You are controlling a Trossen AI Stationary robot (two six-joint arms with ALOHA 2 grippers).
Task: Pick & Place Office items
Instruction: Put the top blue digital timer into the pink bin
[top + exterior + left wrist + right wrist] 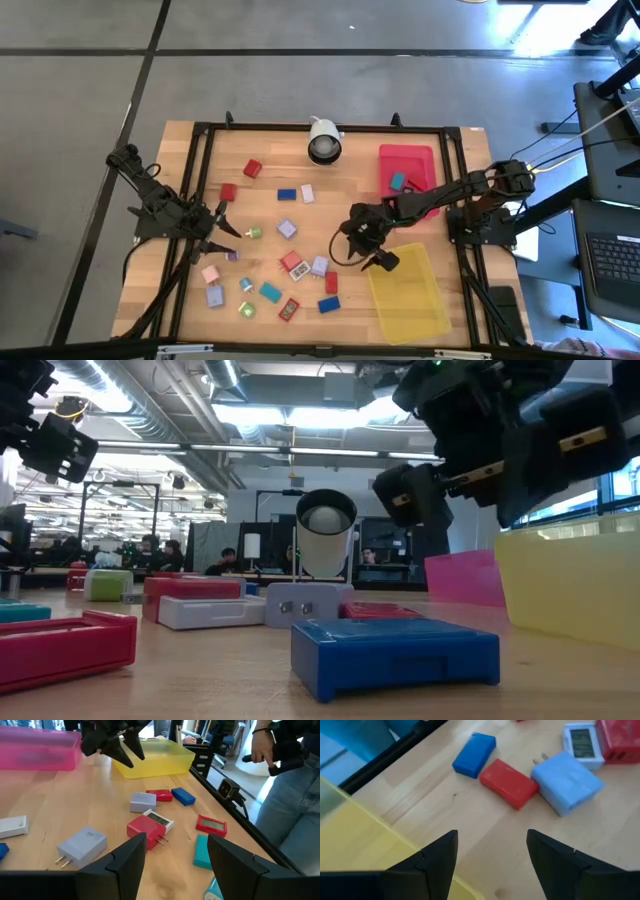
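Honestly couldn't read a single word or number anywhere. A few of the office items (150,827) had little label panels, like the white one (582,742) and a red one (211,824) near the tabletop (100,795) edge, but whatever was printed on them was too small to make out.

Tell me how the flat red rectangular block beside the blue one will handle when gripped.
The flat red rectangular block looks rigid, so it probably won't flex. Lying flat, it is unlikely to roll or tip. Its smooth faces may slip slightly between the open right gripper's fingers.
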